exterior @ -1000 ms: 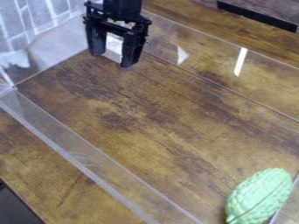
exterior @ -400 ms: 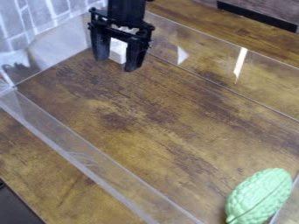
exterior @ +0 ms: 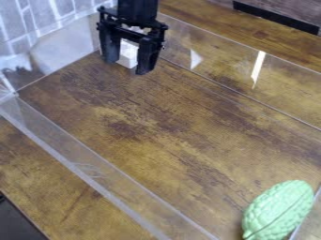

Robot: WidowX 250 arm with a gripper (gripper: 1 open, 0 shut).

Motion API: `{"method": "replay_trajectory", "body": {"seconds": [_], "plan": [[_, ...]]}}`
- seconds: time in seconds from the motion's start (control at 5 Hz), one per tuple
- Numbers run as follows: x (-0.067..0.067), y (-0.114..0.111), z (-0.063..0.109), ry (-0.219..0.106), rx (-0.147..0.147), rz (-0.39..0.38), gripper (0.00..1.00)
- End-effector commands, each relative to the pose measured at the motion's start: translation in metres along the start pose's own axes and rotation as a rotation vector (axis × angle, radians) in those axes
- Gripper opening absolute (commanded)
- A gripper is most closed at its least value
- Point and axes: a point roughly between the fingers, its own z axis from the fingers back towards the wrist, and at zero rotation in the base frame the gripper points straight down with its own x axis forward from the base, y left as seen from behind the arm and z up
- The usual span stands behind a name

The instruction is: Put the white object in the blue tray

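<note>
My black gripper (exterior: 128, 58) hangs straight down at the top left of the wooden table (exterior: 163, 122). Its jaws stand wide apart. The white object (exterior: 127, 53), a small plain block, shows between the two fingers and fills most of the gap. I cannot tell whether the fingers (exterior: 145, 62) touch it or whether it rests on the table. The blue tray is out of view.
A green ribbed leaf-shaped thing (exterior: 279, 211) lies at the bottom right corner. Clear plastic walls (exterior: 88, 169) border the table along the front left and behind the gripper, with glare streaks (exterior: 258, 66) on the far one. Grey patterned material (exterior: 25, 37) sits at the left edge.
</note>
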Motion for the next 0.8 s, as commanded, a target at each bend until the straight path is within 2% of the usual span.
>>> {"method": "replay_trajectory", "body": {"seconds": [0.0,0.6], "plan": [[0.0076,0.0039,0.0218,-0.071,0.009,0.002,1.00],[0.0088,0.0044,0.0175,-0.062,0.002,-0.001,1.00]]}}
